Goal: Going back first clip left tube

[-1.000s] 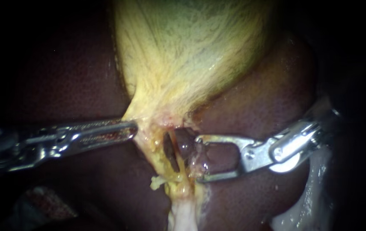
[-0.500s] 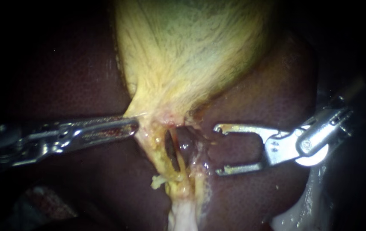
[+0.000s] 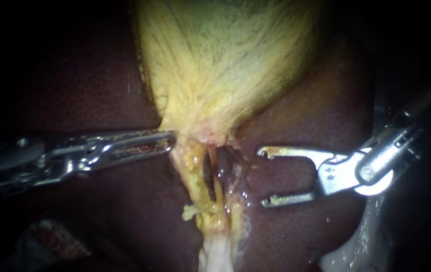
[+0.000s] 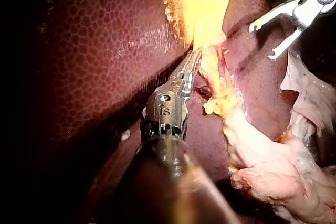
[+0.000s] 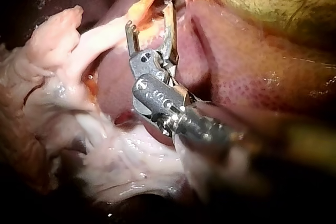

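- The left instrument [image 3: 169, 140] comes in low from the left edge of the endoscope view, its shaft almost level, and its tip reaches the centre of the frame.
- Its jaws are clenched on the yellow neck of the gallbladder [image 3: 225, 65], right where the neck narrows. In the left wrist view the jaws are buried in that same yellow strand.
- The right instrument [image 3: 263, 176] slants down from the upper right, bends at its wrist and points left across the liver [image 3: 84, 85].
- Its jaws are spread wide and hold nothing. Both tips hover over the liver, just right of the tubes and clear of them.
- Two tubes run down from the gallbladder's neck at the centre: a yellowish tube [image 3: 207, 174] on the left and a reddish tube [image 3: 224, 163] beside it.
- I cannot make out a clip on either tube.
- Pale fatty tissue [image 3: 215, 252] trails off the bottom edge, below the tubes.
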`<control>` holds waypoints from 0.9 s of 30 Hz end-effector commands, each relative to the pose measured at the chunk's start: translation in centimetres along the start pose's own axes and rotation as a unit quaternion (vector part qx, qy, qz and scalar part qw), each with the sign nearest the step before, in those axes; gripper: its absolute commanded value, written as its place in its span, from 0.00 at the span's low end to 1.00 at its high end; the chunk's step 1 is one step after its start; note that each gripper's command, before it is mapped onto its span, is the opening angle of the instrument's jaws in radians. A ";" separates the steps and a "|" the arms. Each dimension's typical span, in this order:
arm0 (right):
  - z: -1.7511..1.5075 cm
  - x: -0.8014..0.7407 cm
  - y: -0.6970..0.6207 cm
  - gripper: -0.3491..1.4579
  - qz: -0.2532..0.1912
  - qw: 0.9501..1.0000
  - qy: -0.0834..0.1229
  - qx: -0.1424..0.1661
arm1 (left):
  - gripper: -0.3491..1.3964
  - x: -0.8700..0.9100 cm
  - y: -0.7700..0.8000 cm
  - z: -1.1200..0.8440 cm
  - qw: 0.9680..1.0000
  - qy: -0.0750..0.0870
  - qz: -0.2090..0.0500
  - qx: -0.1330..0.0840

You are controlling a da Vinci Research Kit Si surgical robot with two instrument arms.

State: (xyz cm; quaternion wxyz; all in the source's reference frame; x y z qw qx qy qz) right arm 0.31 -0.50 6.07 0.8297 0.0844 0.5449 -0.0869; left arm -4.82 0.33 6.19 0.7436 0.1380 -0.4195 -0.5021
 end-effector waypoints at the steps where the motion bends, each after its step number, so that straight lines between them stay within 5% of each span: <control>1: -0.01 0.00 0.00 0.52 0.000 1.000 0.000 0.000 | 0.19 0.03 -0.02 0.05 1.000 0.001 0.001 0.002; 9: -0.08 0.02 0.04 0.52 -0.001 1.000 0.000 0.001 | 0.19 0.09 -0.09 0.23 1.000 0.001 0.003 0.010; 27: -0.10 0.02 0.05 0.52 -0.004 1.000 0.001 0.001 | 0.20 0.08 -0.09 0.25 1.000 0.001 0.004 0.011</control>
